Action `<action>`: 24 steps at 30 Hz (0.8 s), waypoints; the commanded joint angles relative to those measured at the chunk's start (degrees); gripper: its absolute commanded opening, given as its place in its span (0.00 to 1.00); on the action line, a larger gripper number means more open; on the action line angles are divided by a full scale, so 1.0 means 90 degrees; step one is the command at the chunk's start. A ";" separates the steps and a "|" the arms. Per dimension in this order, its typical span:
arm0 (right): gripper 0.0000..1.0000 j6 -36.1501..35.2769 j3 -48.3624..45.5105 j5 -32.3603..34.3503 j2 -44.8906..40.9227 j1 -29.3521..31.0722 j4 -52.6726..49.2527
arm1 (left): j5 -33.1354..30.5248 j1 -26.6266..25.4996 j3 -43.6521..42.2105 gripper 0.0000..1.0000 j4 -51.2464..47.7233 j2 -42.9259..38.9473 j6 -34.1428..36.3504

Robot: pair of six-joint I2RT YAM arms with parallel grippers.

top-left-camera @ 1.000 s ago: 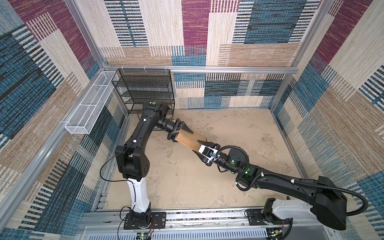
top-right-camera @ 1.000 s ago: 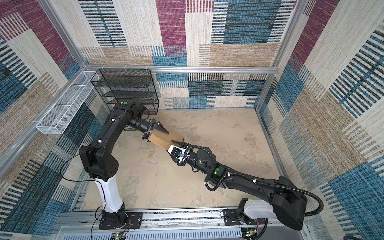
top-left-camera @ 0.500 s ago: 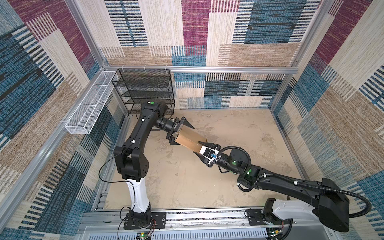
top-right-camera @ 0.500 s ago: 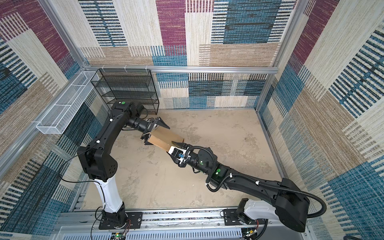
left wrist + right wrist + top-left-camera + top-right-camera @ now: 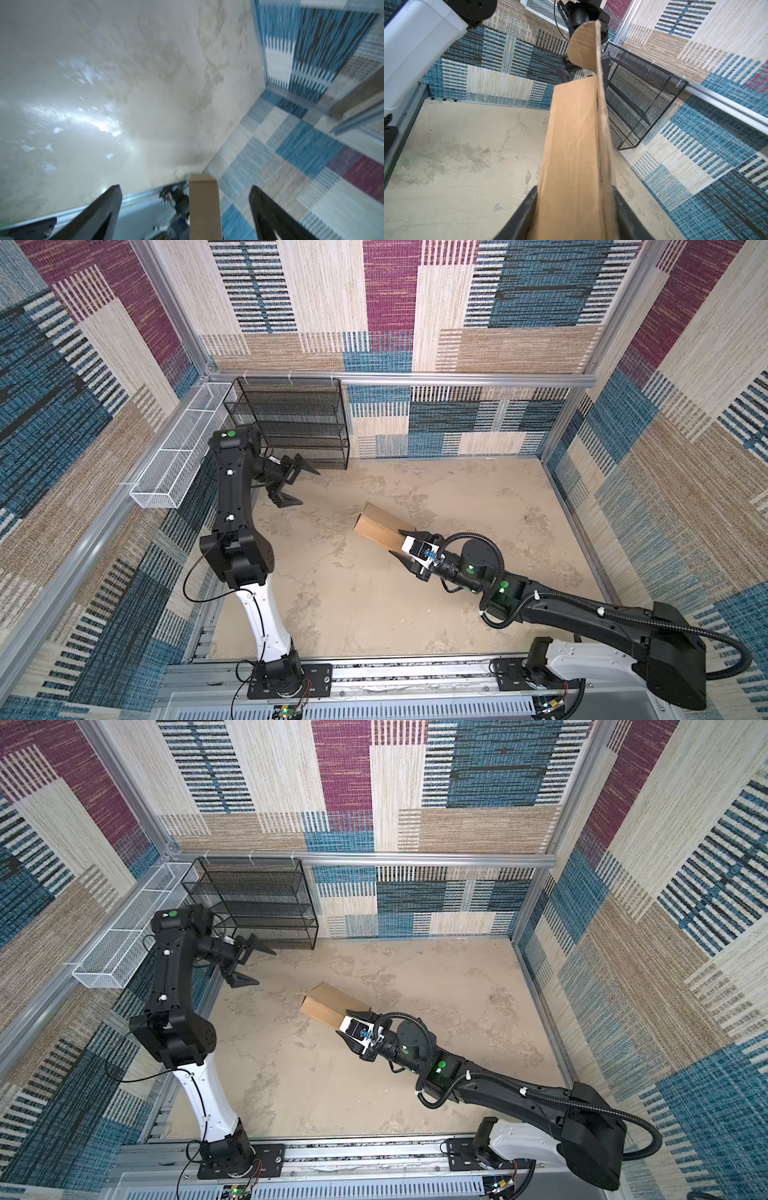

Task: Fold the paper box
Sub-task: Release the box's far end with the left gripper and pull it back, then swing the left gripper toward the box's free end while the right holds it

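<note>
The paper box [image 5: 380, 526] [image 5: 328, 1004] is a brown cardboard box folded into a long narrow shape, held well above the middle of the table. My right gripper [image 5: 401, 545] [image 5: 347, 1025] is shut on its near end. In the right wrist view the box [image 5: 575, 145] runs out from between the fingers of that gripper [image 5: 574, 199], with a rounded flap sticking up at its far end. My left gripper [image 5: 309, 488] [image 5: 266, 967] hangs open and empty to the left, well apart from the box. In the left wrist view the box [image 5: 204, 207] shows far off between the spread fingers of the open gripper [image 5: 186, 187].
A black wire rack [image 5: 299, 423] stands at the back left, close behind the left gripper. A white wire basket [image 5: 178, 456] hangs on the left wall. Patterned walls close in the table on three sides, and a metal rail [image 5: 415, 672] runs along the front.
The left gripper opened, let go of the box's far end and drew back to the left towards the rack. The right gripper has kept its hold on the box.
</note>
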 commanded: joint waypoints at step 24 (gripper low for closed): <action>0.31 0.0847 0.1230 -0.2456 0.1217 -0.0862 -0.1842 | -0.2112 -0.0482 -0.8067 0.94 0.5784 -0.6548 0.0755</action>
